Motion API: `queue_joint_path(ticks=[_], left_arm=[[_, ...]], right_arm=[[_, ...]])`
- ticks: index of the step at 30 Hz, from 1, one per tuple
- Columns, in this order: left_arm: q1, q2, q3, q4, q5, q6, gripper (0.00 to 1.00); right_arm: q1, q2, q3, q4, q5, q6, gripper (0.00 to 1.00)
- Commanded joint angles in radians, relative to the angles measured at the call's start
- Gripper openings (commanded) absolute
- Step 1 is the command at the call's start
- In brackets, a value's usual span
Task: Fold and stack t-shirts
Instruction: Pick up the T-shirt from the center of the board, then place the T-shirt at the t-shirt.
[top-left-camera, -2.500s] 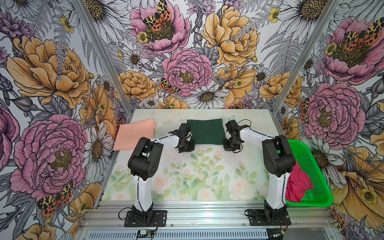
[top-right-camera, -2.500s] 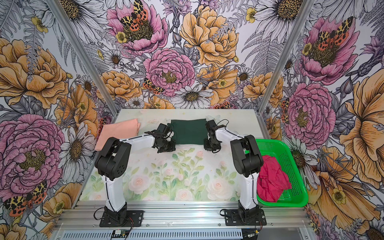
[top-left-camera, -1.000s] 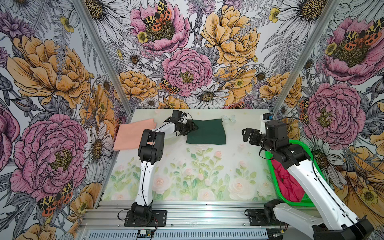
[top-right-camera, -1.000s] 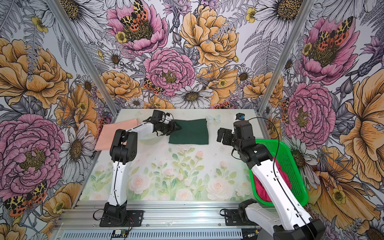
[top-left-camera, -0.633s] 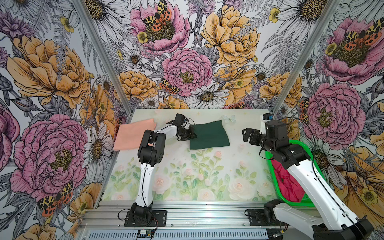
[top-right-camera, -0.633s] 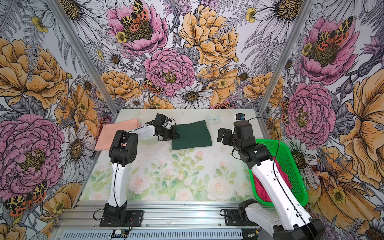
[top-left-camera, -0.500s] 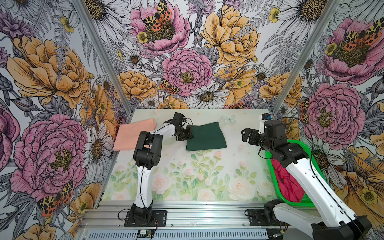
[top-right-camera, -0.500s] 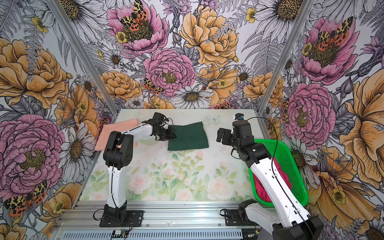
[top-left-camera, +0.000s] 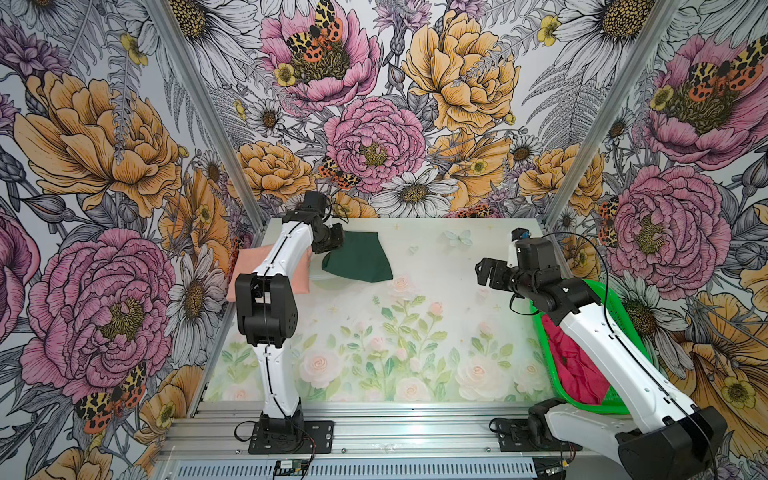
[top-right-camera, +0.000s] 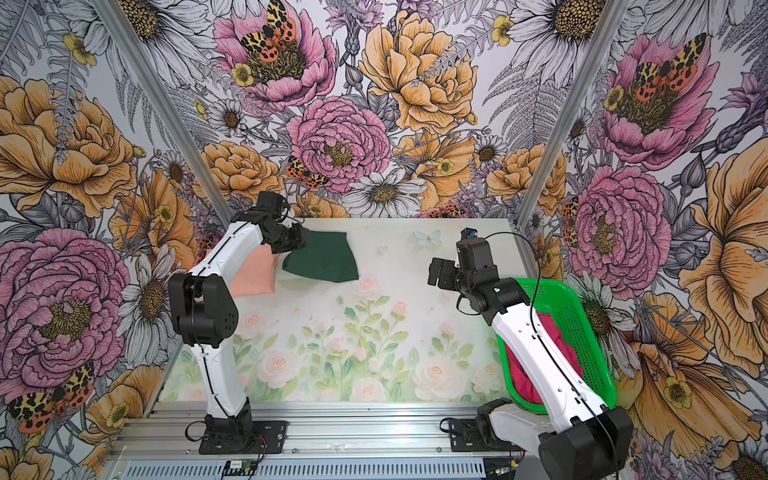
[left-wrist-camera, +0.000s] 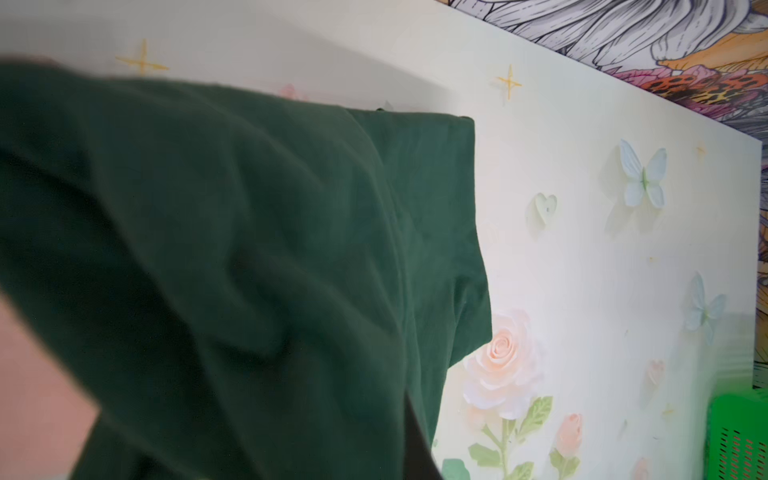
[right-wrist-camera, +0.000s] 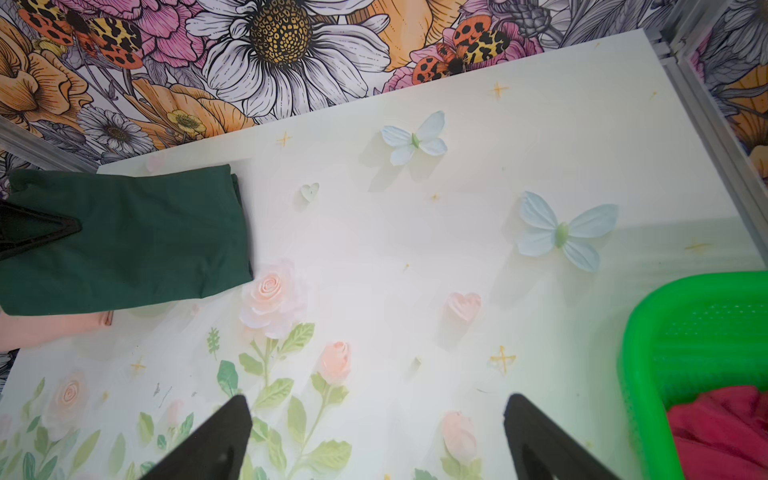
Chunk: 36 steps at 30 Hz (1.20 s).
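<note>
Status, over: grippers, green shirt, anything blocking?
Left gripper shut on folded dark green cloth t-shirt, one edge raised. Right gripper open, empty. Pale peach folded t-shirt alongside; no obstruction seen.

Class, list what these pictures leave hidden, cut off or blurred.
Left gripper: jaws behind its wrist in both top views; blurred green shirt fills the left wrist view.
Pink shirt: partly behind the right arm in both top views; cut by the right wrist view's edge.
Peach shirt: partly behind the left arm in both top views.
</note>
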Motion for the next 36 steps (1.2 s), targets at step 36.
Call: queue_joint_path(ticks=[36], left_arm=[[0.395, 0.2, 0.493, -0.443, -0.248, 0.202, 0.0]], right_arm=[[0.035, 0.151, 0.104, 0.022, -0.043, -0.02, 0.97]])
